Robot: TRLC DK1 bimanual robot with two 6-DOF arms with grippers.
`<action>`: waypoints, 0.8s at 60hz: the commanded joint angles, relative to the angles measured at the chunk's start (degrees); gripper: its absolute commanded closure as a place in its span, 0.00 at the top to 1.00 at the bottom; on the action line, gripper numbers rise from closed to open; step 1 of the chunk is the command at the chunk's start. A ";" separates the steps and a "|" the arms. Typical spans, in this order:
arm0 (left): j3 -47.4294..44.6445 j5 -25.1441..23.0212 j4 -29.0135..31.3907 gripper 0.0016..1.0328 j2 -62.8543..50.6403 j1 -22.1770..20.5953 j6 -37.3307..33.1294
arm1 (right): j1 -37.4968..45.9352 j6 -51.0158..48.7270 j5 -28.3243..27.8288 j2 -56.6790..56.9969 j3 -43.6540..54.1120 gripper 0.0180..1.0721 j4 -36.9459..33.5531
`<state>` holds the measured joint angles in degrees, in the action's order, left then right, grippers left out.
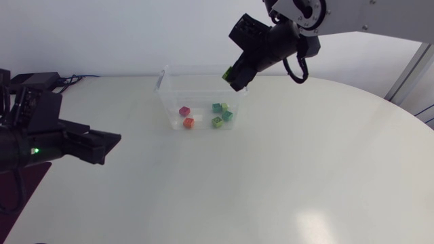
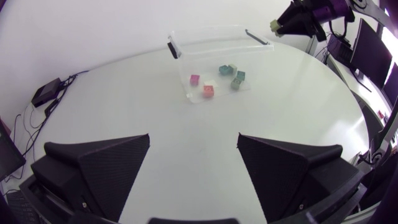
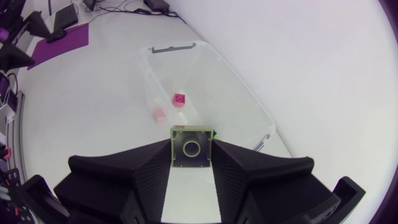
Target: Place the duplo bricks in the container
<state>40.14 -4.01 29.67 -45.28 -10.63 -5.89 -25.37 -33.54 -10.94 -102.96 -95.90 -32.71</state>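
A: Your right hand [image 3: 191, 155] is closed on a lime-green brick [image 3: 191, 147]. Both fingers press its sides, and its hollow underside faces the wrist camera.

B: And where are you holding it?

A: You hold it above the right end of the clear container [image 1: 169, 102], up over the rim. The container stands near the far edge of the surface [image 1: 305, 176], roughly midway along it.

B: What is already inside?

A: A magenta brick [image 1: 184, 110] and an orange brick [image 1: 188, 123] lie toward its left end. Toward the right end, a teal brick [image 1: 217, 108] and a green brick [image 1: 217, 122] sit in a tight cluster with a couple more.

B: What about your other side?

A: Your left hand [image 2: 194, 149] is spread wide with nothing in it. It hangs high by the left edge of the surface, well apart from the container.
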 commanded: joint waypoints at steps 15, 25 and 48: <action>-4.90 0.32 4.52 0.96 8.10 2.64 -1.93 | 1.37 7.88 1.97 -9.37 -6.32 0.32 7.13; -5.34 0.23 6.36 0.96 10.47 3.43 -2.20 | 0.58 9.98 2.94 -12.53 -8.60 0.32 9.42; -6.13 0.32 7.95 0.96 16.45 6.85 -4.83 | -0.91 11.74 8.65 -10.51 -1.49 0.96 20.93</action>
<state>35.90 -3.99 37.08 -30.26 -5.04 -8.86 -26.33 -23.40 -3.11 -115.85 -100.75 -12.99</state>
